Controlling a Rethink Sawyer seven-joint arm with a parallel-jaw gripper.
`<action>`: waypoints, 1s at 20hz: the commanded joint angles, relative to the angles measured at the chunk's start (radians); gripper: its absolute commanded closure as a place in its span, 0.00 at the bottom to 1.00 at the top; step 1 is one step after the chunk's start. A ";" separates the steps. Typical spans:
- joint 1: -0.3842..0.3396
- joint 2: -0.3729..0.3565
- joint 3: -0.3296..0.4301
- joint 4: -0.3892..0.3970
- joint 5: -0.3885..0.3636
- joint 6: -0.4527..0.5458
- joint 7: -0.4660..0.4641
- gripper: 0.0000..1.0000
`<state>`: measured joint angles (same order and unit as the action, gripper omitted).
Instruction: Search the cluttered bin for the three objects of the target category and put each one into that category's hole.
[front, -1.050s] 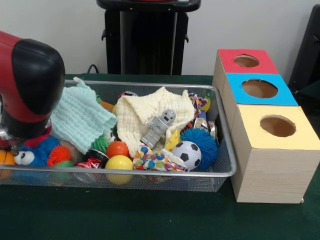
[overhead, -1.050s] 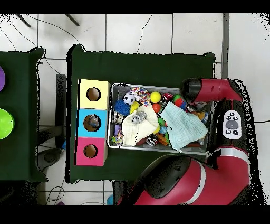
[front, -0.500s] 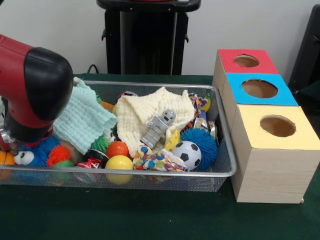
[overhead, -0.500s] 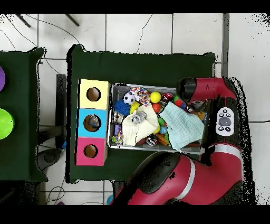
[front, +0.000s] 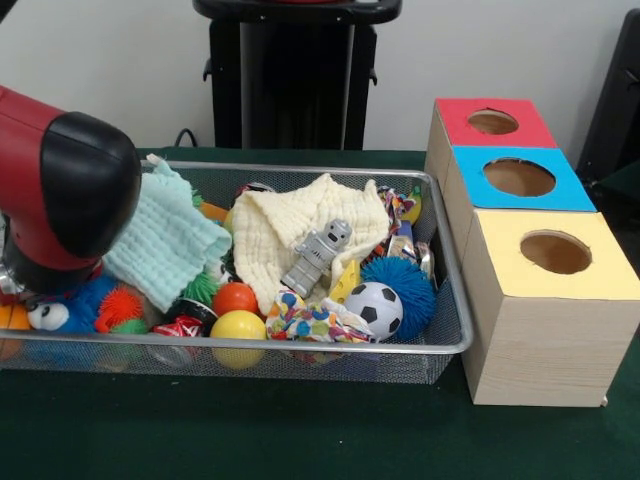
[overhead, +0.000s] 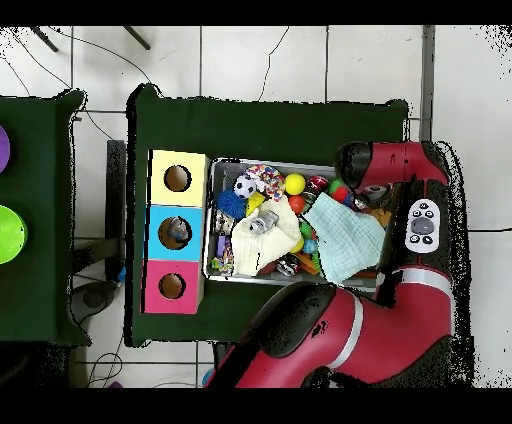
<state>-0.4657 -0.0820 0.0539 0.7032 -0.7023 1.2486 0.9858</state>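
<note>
Pincer hidden behind arm (front: 60, 200); bin (front: 440, 300) cluttered

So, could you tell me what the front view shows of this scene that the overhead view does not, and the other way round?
Only the front view shows the boxes' wooden side walls and the mesh front of the bin.

Only the overhead view shows the whole bent arm, the tiled floor and something lying inside the blue box's hole.

Both show the grey robot figure on the cream cloth, the soccer ball and the mint cloth. Neither shows the gripper.
</note>
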 joint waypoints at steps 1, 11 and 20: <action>-0.032 0.139 0.031 -0.031 -0.058 -0.055 -0.106 1.00; -0.025 0.154 0.028 -0.043 -0.048 -0.035 -0.126 1.00; -0.014 0.022 0.027 0.098 0.004 -0.074 -0.096 1.00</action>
<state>-0.4632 -0.0562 0.0488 0.6559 -0.7025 1.2712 0.9858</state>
